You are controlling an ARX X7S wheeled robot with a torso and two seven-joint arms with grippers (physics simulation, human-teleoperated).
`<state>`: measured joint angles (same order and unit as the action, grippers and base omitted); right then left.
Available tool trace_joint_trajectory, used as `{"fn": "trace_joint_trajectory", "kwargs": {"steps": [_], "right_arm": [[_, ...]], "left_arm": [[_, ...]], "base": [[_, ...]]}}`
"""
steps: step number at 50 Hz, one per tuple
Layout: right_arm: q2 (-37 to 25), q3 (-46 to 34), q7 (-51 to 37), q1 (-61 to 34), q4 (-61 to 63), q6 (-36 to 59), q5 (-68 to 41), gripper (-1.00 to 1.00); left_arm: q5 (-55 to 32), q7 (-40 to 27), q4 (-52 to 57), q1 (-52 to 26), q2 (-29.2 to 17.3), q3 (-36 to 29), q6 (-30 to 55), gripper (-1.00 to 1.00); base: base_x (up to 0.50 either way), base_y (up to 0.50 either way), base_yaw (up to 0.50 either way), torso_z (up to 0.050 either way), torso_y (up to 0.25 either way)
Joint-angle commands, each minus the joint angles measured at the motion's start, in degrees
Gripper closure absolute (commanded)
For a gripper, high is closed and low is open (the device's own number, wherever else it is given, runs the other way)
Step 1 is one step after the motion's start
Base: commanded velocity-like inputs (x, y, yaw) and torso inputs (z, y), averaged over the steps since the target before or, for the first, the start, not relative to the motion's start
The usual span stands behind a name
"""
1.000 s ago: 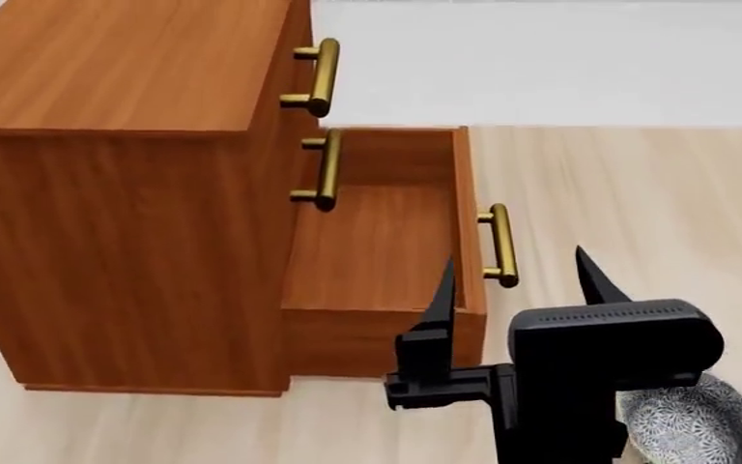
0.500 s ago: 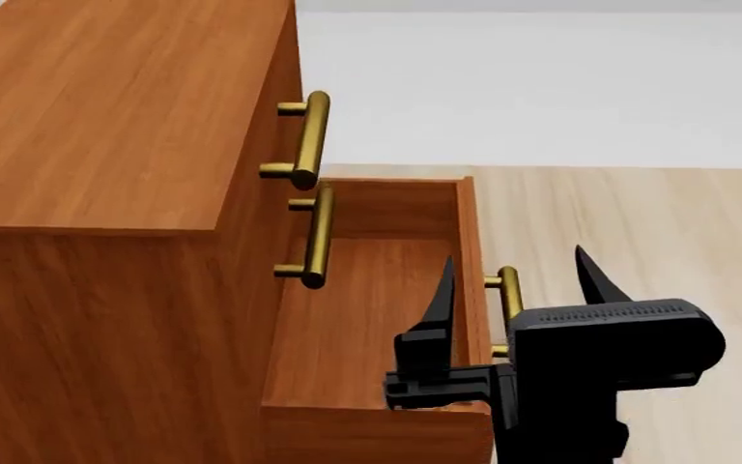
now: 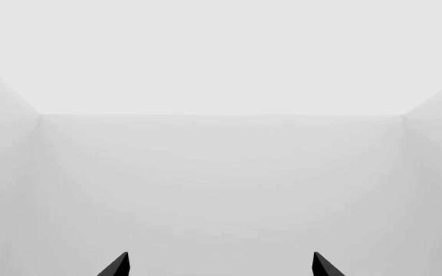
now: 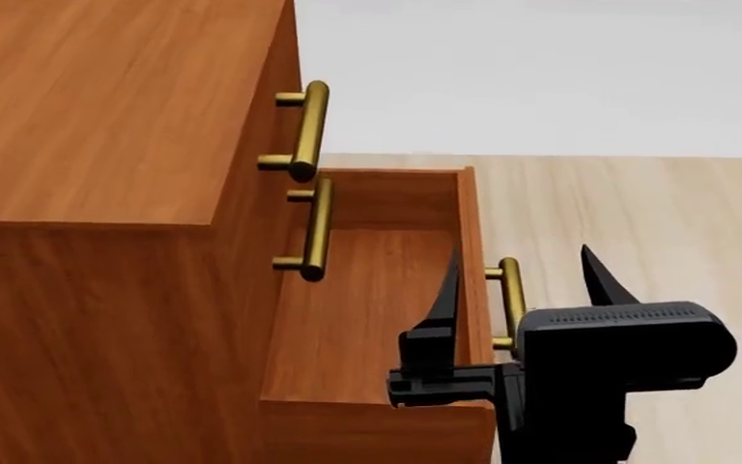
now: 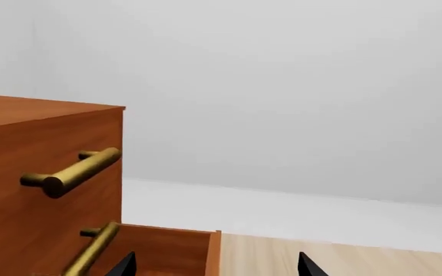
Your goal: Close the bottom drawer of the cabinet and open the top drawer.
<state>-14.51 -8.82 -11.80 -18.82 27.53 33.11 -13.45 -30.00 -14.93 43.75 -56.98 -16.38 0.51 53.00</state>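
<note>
Open-jawed right claw [image 4: 520, 271] above the pulled-out bottom drawer [image 4: 371, 309], cabinet [image 4: 113, 193] alongside.

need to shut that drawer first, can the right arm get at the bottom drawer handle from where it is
Probably yes. The right end effector is open, empty and close beside the bottom drawer, its prongs either side of the brass handle in the head view. Nothing shows between them, though depth is hard to judge.

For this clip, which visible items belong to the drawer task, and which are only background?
Part of the job:
the cabinet
the bottom drawer, pulled out
the top drawer, shut, with its brass handle
the right gripper, open beside the bottom drawer

Just there:
the middle drawer's handle
the pale floor
</note>
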Motion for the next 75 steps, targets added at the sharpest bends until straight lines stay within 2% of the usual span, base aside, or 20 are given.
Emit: {"fn": "trace_joint_trajectory", "kwargs": {"steps": [1, 37, 52, 75], "right_arm": [[-0.2, 0.0, -0.3, 0.3, 0.5, -0.1, -0.5, -1.00], [-0.9, -0.6, -1.3, 0.0, 1.0, 0.1, -1.4, -1.00], [-1.6, 0.6, -2.5, -1.3, -0.2, 2.0, -1.8, -1.00], [-5.2, 7.6, -6.3, -2.4, -4.0, 5.2, -1.1, -1.00]], "left_arm": [[-0.9, -1.0, 0.1, -0.6, 0.1, 0.3, 1.2, -1.00], [-2.1, -2.2, -0.1, -1.0, -0.6, 0.1, 0.9, -1.00], [-2.6, -2.4, -0.2, -0.9, -0.8, 0.0, 0.5, -1.00], [-3.9, -3.0, 0.1, -1.3, -1.5, 0.1, 1.0, -1.00]], "base": [[0.00, 0.00, 0.00, 0.000, -0.145], [0.00, 0.00, 0.00, 0.000, -0.143], [0.00, 0.00, 0.00, 0.000, -0.003], [0.00, 0.00, 0.00, 0.000, 0.000]]}}
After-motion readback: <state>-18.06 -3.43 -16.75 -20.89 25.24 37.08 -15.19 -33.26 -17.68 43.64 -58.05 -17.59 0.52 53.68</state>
